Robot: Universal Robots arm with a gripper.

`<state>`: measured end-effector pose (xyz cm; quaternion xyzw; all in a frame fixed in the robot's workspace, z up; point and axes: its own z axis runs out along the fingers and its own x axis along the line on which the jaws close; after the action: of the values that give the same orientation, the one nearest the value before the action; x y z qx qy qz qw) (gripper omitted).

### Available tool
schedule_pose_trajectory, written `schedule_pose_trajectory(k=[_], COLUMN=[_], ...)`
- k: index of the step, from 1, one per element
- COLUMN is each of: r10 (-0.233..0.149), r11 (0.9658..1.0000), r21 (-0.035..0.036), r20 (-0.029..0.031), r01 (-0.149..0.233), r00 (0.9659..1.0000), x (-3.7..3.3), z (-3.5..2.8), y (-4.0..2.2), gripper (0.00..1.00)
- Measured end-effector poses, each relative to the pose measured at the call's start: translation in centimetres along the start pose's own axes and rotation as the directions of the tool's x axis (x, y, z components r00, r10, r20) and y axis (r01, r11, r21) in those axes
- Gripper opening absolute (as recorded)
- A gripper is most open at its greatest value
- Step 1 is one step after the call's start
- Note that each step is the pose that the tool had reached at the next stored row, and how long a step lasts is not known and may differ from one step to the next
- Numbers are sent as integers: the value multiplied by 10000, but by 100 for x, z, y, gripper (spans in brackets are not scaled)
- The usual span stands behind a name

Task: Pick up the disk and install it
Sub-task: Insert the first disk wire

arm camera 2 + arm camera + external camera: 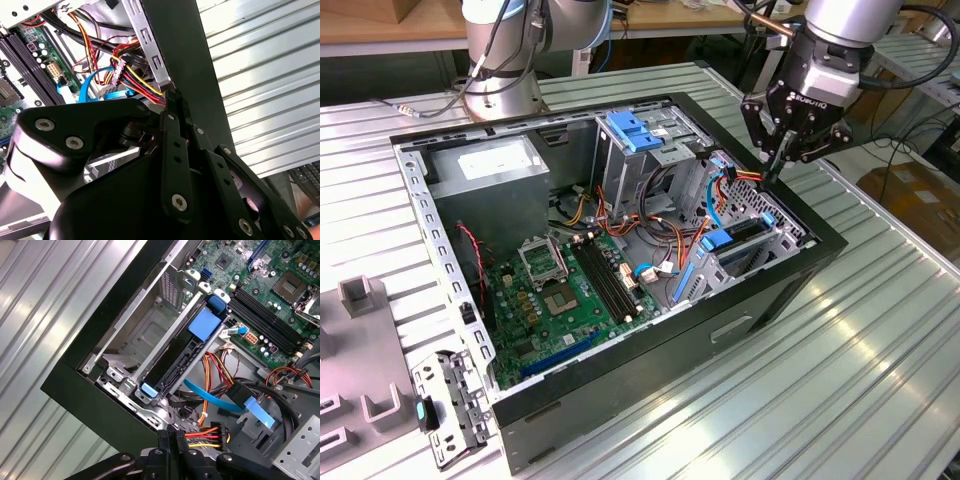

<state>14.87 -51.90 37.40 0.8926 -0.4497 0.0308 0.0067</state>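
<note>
The disk (744, 233) stands on edge in the low drive cage at the open computer case's (620, 400) corner, on the exterior view's right. Its dark side and light blue carrier rail show in the first wrist view, disk (175, 357), with blue tabs at both ends. My gripper (771, 174) hangs just above and beyond that cage, over the case's rim. Its fingers are nearly shut, with a cable between them. In both wrist views the gripper (173, 98) (172, 434) holds a bundle of red, yellow and black wires.
Inside the case are a green motherboard (565, 290), a grey power supply box (495, 165), a tall metal bay with a blue latch (635, 130) and loose cables (660, 235). Grey fixtures (360, 300) and a metal bracket (450, 400) lie on the slatted table (880, 340).
</note>
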Motion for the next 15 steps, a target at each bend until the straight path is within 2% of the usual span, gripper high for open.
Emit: schedule_pose_trajectory(k=[6, 11, 15], r10=[214, 304, 746], r11=[9998, 9995, 9972], r21=[-14, -18, -45], r20=[-4, -5, -13], r01=[-214, -304, -746], r00=[9998, 9995, 9972], x=[-23, -58, -59], z=[-2, -5, -4], y=[30, 80, 81], gripper=[16, 16, 16])
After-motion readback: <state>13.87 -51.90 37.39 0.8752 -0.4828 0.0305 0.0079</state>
